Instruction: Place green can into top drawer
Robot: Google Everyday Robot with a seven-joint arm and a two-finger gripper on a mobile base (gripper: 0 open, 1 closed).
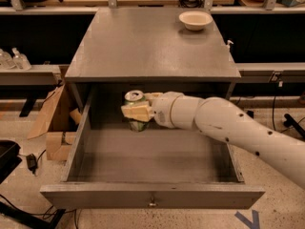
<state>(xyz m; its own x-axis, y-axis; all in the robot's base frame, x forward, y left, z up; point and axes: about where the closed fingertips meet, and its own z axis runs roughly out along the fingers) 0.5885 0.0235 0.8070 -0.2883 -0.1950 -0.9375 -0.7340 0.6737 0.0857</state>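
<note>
The green can [136, 124] with a silver top is upright in my gripper [137, 112], whose cream fingers are shut around its middle. It hangs over the back part of the open top drawer [152, 197], a wide grey box pulled out toward the camera, with a small metal knob on its front panel. The can's base is just above or near the drawer floor; I cannot tell if it touches. My white arm reaches in from the right.
A cream bowl [195, 19] sits at the back right of the grey cabinet top [143, 42]. Cardboard pieces [55, 128] lie on the floor to the left. Two clear bottles [14, 59] stand on a shelf at far left.
</note>
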